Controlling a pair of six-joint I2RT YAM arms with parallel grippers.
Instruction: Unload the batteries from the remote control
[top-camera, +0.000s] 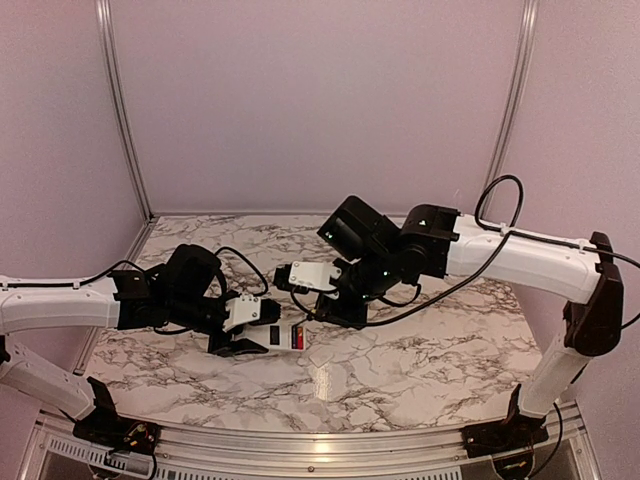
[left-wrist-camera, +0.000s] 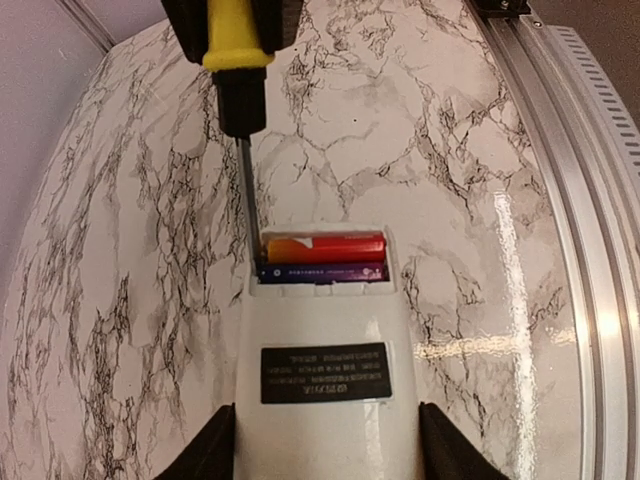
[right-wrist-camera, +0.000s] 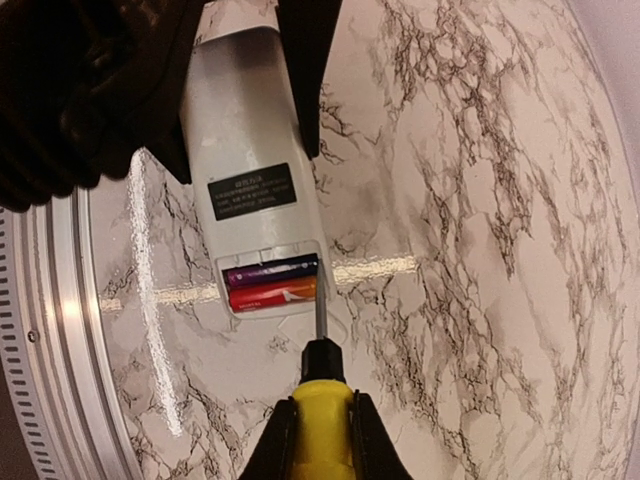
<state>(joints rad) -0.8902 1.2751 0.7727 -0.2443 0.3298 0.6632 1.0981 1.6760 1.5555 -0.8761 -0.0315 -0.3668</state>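
Note:
The white remote control lies back-up with its battery bay open; it also shows in the top view. My left gripper is shut on its body, one finger on each side. Two batteries lie side by side in the bay: a red one and a dark purple one. They show in the right wrist view too, the red and the dark. My right gripper is shut on the yellow-handled screwdriver. Its tip rests at the end of the batteries, at the bay's corner.
A small pale flat piece lies on the marble table just past the remote's open end, under the screwdriver shaft. The aluminium rail runs along the near table edge. Both arms meet over the middle of the table.

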